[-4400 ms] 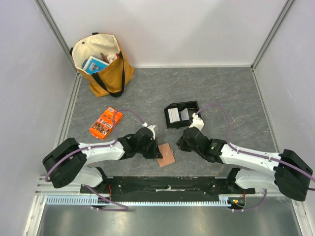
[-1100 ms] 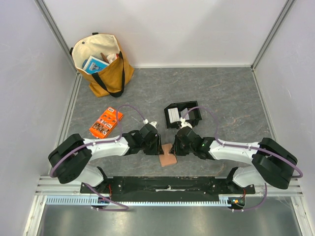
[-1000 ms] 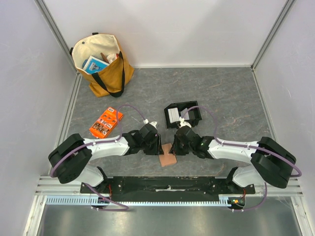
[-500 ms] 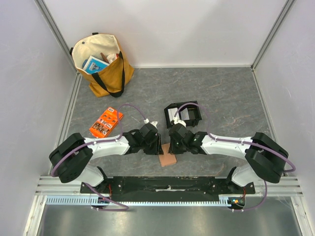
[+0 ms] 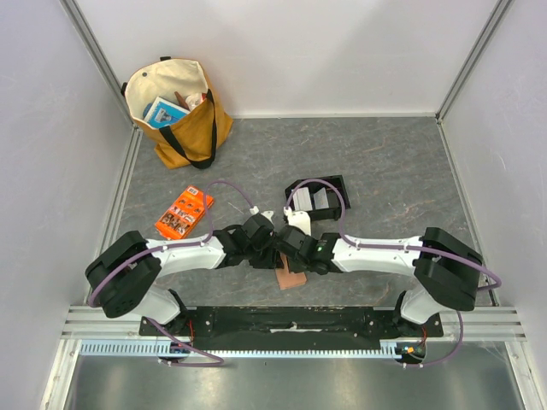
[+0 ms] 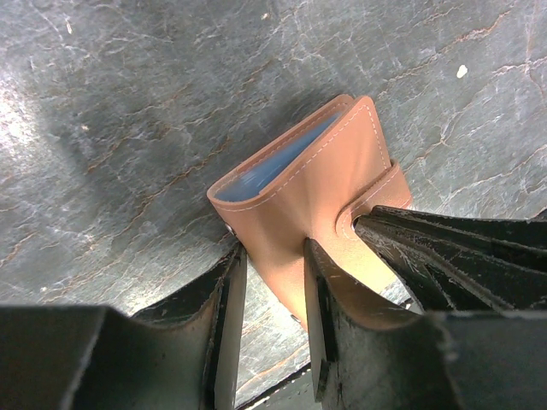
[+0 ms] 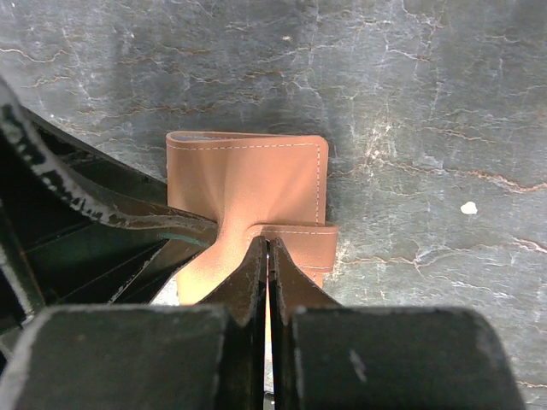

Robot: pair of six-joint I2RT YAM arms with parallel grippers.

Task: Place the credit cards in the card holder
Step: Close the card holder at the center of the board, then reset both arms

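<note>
The left claw (image 6: 272, 256) is part-closed on the card holder (image 6: 316, 171). One finger sits outside its left edge and the other dents the brown cover, apparently to anchor the folded wallet on the tabletop (image 6: 120, 102). Just beside it, the right claw (image 7: 269, 246) is closed and empty. Its joined tips touch the snap tab (image 7: 295, 243), likely to work the strap loose. The credit cards (image 5: 301, 198) lie in the black tray (image 5: 338, 188) beyond the right claw, well apart from the wallet. Both claws crowd the wallet's far half, so room there is tight. Its far edge gapes slightly onto blue lining and faces bare tabletop. An orange packet (image 5: 184, 213) lies well beyond the left claw.
</note>
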